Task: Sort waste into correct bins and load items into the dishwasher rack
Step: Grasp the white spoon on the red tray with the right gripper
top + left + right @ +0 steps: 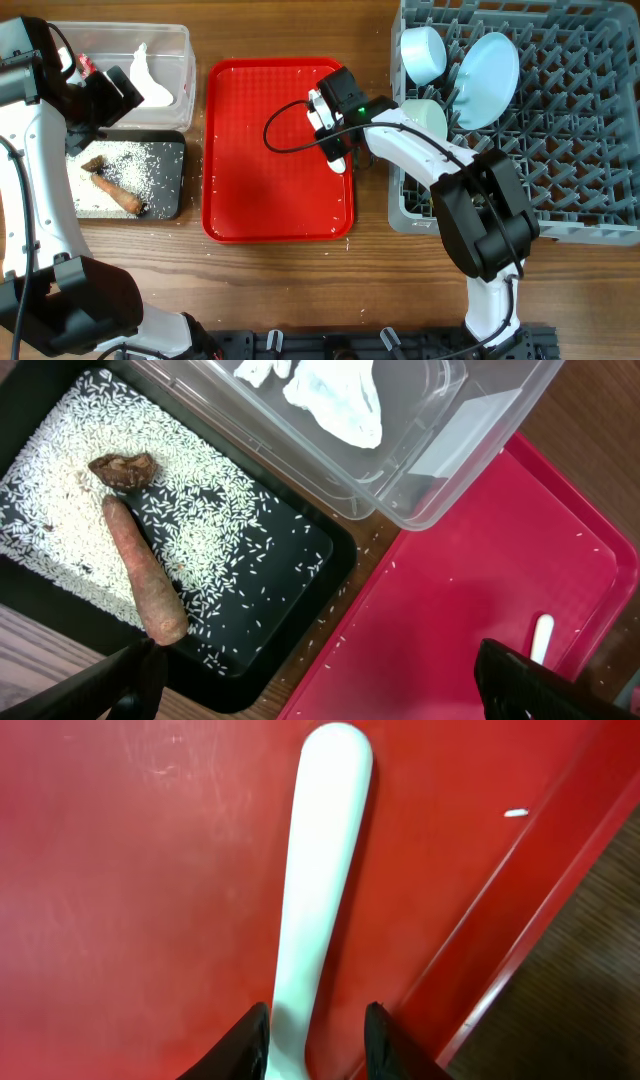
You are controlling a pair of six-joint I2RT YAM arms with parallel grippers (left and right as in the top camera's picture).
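Note:
My right gripper [336, 138] [318, 1038] is low over the right side of the red tray, open, with its fingers on either side of the white plastic spoon [320, 870] [339, 164] lying flat there. My left gripper [108, 92] [335, 685] is wide open and empty above the bins. The clear tub [186, 60] [470, 450] holds crumpled tissue [150, 82] [335, 395] and a red-and-white wrapper [85, 66]. The black tray [172, 150] [290, 600] holds rice grains [130, 170] [200, 510] and a carrot. The yellow cup is out of view.
The grey dishwasher rack [560, 190] at the right holds two light blue bowls [423, 52] [425, 118] and a light blue plate [488, 65]. The red tray [270, 190] [470, 610] has a few stray grains. A small brown lump [122, 468] lies in the black tray.

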